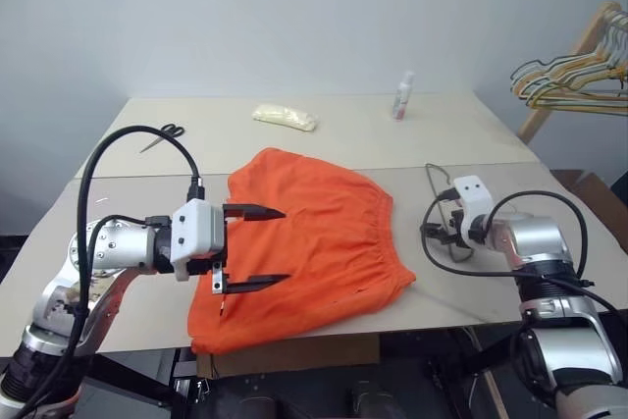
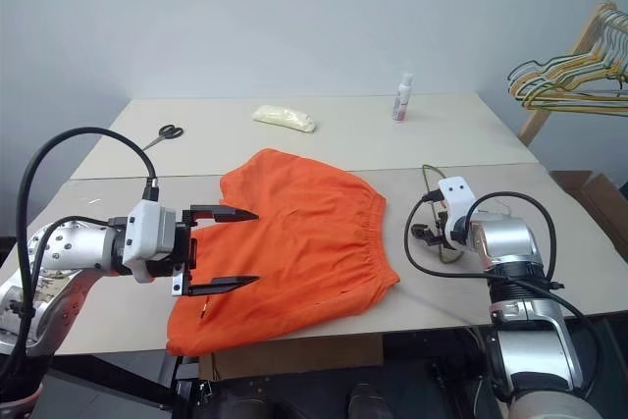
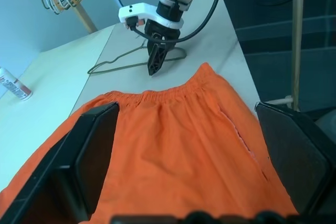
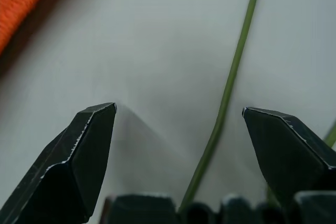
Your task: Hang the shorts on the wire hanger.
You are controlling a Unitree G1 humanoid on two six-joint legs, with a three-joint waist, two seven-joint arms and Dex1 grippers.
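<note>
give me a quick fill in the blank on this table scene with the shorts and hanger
The shorts on the table are coloured ____.
The left gripper hovers over the shorts with its fingers ____.
The right gripper points down at the wire ____.
The scissors lie on the table's far ____ side.

Missing words: orange; open; hanger; left

Bright, even, diffuse light; soft faint shadows on the tabletop [image 1: 442, 134]; head views sharp, the right wrist close-up slightly soft.

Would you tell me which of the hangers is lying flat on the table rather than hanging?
The single thin wire hanger beside the shorts' waistband, under the right hand; the other hangers hang bunched on a wooden rack.
</note>
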